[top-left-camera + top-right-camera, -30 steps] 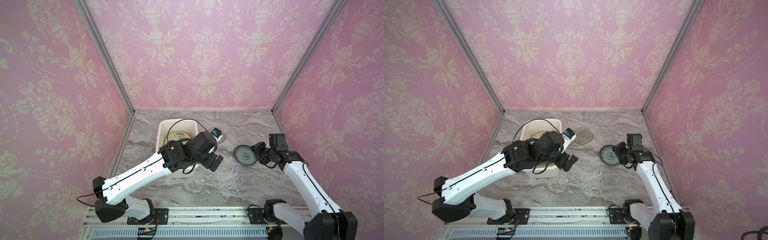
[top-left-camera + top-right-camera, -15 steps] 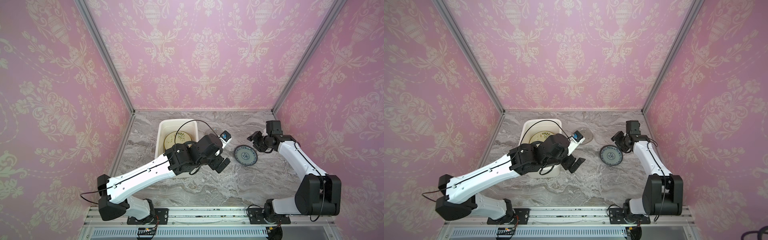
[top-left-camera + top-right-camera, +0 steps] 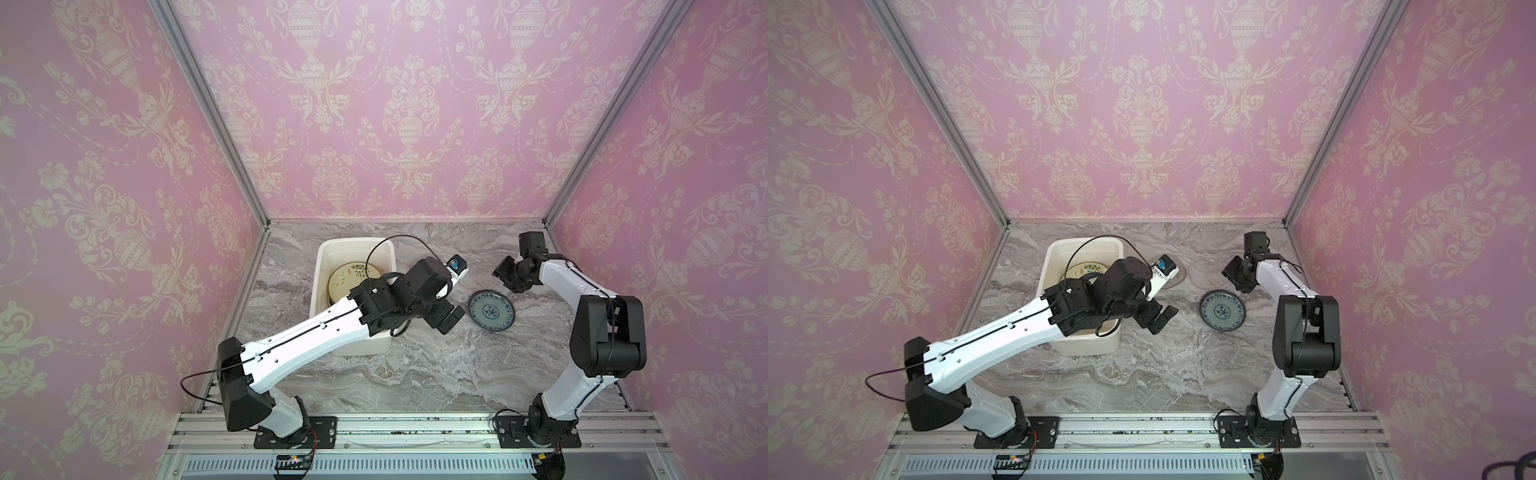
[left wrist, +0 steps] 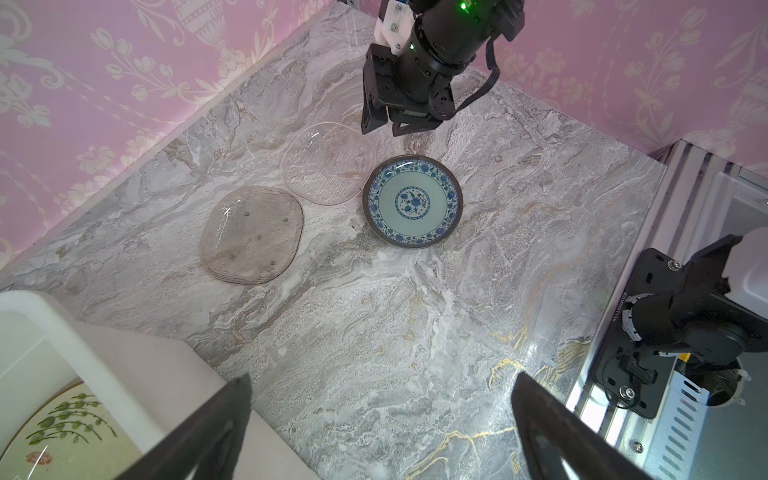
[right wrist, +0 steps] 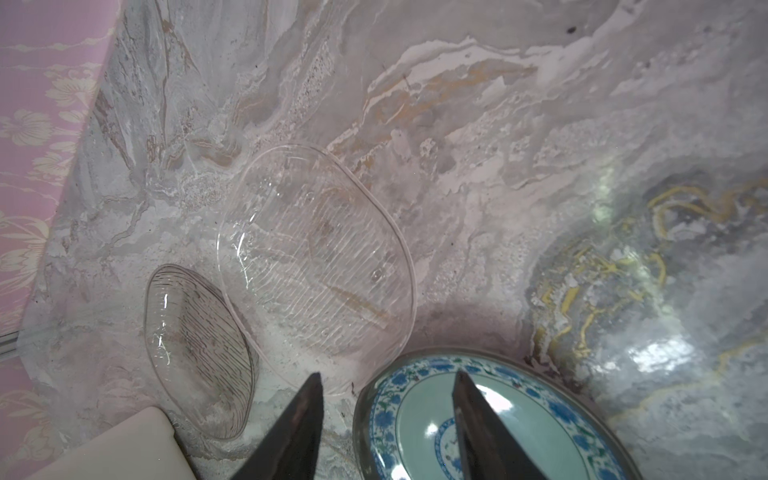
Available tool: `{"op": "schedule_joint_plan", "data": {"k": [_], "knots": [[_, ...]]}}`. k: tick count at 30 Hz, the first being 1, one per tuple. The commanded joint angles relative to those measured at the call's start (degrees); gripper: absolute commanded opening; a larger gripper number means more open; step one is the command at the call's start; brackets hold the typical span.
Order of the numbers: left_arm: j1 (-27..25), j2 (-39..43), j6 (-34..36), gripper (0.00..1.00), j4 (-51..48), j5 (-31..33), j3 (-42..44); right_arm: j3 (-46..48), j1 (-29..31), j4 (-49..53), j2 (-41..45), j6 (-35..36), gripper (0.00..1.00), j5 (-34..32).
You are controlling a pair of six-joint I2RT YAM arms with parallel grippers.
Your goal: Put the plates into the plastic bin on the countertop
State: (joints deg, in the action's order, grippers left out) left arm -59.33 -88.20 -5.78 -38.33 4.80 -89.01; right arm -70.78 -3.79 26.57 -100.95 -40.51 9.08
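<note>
Both top views: the plastic bin (image 3: 353, 241) holds a sprigged plate (image 3: 349, 276). The blue-patterned plate (image 3: 491, 310) lies flat on the countertop (image 3: 415, 365), apart from the bin. The left gripper (image 3: 449, 321) hangs between them, jaws wide, empty.

Left wrist: the grey glass plate (image 4: 251, 235) sits nearer the bin, the clear glass plate (image 4: 328, 168) beyond. Likely slick, brittle; pinch the lip.

Right wrist: the right gripper (image 5: 386, 374) is half-spread, empty, over the blue plate's rim.

Pink damask walls (image 3: 395, 104), aluminium rail (image 3: 415, 426)
</note>
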Motion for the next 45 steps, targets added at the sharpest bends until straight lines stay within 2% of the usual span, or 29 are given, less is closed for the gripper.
{"op": "schedule_joint_plan", "data": {"k": [1,6,15,23,28,31,35,39,45], "knots": [[1.17,-1.96,1.27,0.99,1.27,-3.54,-1.95,-3.22,-0.51,0.02,-2.92,1.7,0.49,-1.7],[2.88,-4.47,-0.67,0.99,2.98,-6.56,-3.37,-4.69,-0.51,-0.68,-6.76,2.02,0.44,-1.65],[4.2,-6.19,-1.78,0.99,2.73,-8.05,-4.24,-4.47,-0.51,-1.95,-10.21,2.59,0.4,-2.05],[4.49,-6.5,-2.14,0.99,2.21,-8.09,-4.4,-5.13,-0.45,-2.22,-12.93,3.44,0.23,-1.74],[4.49,-6.89,-2.39,0.99,1.56,-7.8,-5.43,-5.75,-0.46,-2.31,-13.79,3.24,0.19,-1.7],[4.49,-7.06,-2.71,0.99,1.02,-7.7,-6.33,-6.73,-0.51,-1.73,-14.01,2.99,0.11,-1.65],[4.49,-6.7,-3.3,0.99,0.6,-7.01,-7.11,-7.57,-0.59,-1.1,-12.6,2.31,0.0,-1.27],[4.53,-4.96,-5.25,0.99,0.93,-5.24,-7.16,-7.56,-0.99,-0.33,-9.5,1.01,0.0,-0.66],[4.62,0.45,-8.94,0.99,1.41,0.62,-5.97,-5.36,-1.04,0.59,-0.28,-1.28,0.0,1.04]]}}
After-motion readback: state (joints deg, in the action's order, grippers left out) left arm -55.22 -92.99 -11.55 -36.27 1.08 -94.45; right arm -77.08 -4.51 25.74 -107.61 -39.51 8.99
